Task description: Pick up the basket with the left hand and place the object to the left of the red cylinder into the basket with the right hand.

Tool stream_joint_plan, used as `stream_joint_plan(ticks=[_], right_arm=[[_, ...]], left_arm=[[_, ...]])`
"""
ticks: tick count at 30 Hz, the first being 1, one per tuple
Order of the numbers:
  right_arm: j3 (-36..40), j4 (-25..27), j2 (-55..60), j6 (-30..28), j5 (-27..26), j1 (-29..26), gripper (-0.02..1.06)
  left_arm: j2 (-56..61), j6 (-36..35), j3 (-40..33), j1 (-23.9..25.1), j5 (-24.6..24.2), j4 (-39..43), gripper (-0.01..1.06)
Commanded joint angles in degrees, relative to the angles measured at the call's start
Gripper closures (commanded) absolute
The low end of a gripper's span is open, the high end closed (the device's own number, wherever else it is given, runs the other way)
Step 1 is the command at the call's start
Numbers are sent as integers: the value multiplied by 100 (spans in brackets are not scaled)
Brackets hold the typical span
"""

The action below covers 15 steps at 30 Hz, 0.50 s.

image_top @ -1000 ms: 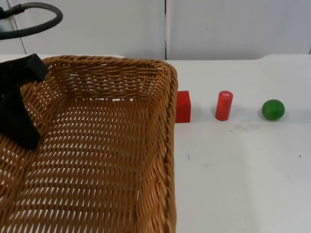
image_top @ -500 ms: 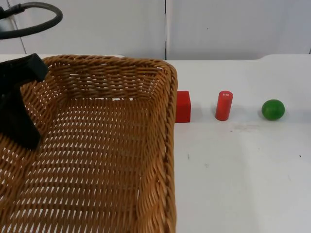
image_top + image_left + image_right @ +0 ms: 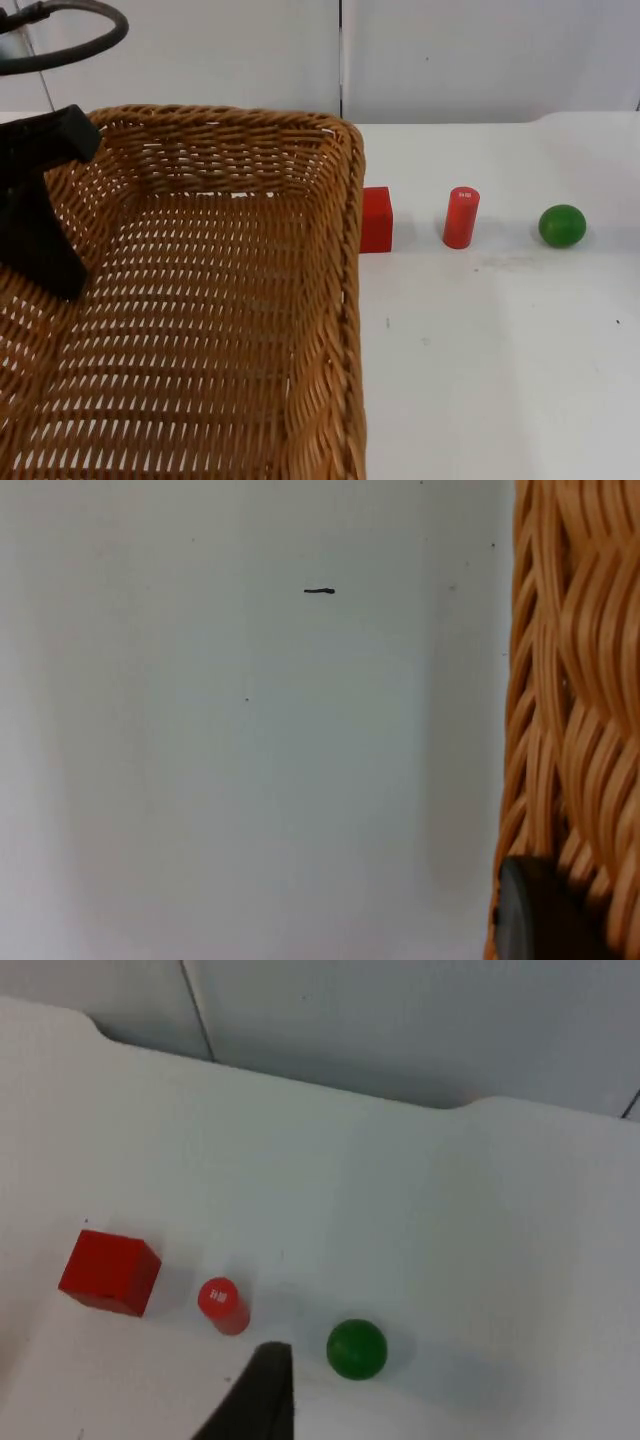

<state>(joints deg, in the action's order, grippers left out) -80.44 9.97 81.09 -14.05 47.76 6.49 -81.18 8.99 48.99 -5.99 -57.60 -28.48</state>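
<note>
A large woven wicker basket (image 3: 345, 250) hangs above the left half of the table in the top view. My left gripper (image 3: 40, 235) is shut on the basket's left rim. The left wrist view has that rim (image 3: 575, 680) pressed against a black fingertip (image 3: 535, 920). A red cube (image 3: 376, 219) stands just right of the basket, left of the upright red cylinder (image 3: 461, 217). In the right wrist view my right gripper (image 3: 262, 1400) hovers high, nearer than the cube (image 3: 109, 1272) and the cylinder (image 3: 223, 1306); nothing is in it.
A green ball (image 3: 562, 226) lies right of the cylinder and appears as the ball (image 3: 357, 1349) in the right wrist view. The grey partition wall (image 3: 480, 60) closes the table's far edge. White table top (image 3: 500, 360) stretches in front of the three objects.
The basket has risen a little with my left gripper. The cube, cylinder and ball have not moved.
</note>
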Motion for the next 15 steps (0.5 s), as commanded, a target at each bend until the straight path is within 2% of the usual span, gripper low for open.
stream_joint_plan(ticks=[1, 6, 15], right_arm=[[-347, 25, 429, -204, 125, 176, -1], [-1062, -330, 1196, -334, 431, 655, -1], [-2342, -344, 2550, -1103, 933, 1169, -1]], left_arm=[[66, 25, 39, 7, -14, -216, 105], [66, 25, 39, 7, -14, -235, 105], [66, 65, 39, 7, -14, -446, 105]])
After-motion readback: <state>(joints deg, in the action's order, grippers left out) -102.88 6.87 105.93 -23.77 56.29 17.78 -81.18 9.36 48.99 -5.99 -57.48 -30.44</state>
